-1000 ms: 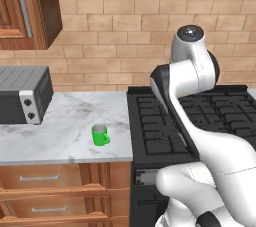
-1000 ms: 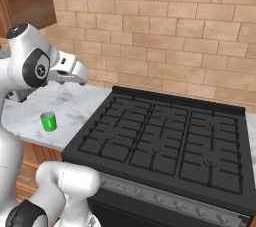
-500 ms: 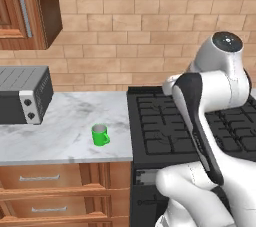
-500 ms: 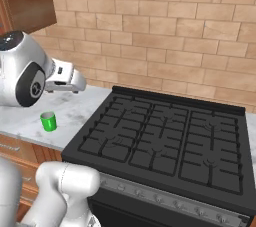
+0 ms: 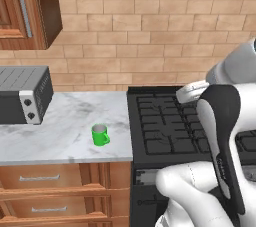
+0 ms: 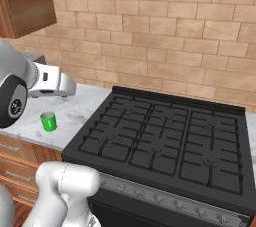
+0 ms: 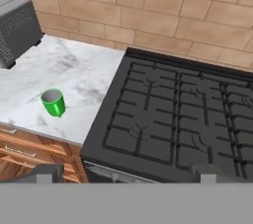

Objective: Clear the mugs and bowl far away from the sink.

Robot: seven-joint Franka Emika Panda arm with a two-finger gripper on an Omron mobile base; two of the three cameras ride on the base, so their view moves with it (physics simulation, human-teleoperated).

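Gripper (image 7: 126,172): jaws spread wide, nothing between them; raised above the stove's front edge.
Green mug (image 5: 100,134): upright on the marble counter (image 5: 60,131), left of the stove, near the counter's front edge, well apart from the gripper.
Stove (image 6: 165,143): black, grates bare.
Toaster oven (image 5: 22,96): far left of the stove, behind the mug.
Wall (image 6: 165,46): tan brick, behind the stove.

Bright green mug (image 5: 100,134), black stove (image 5: 170,126)
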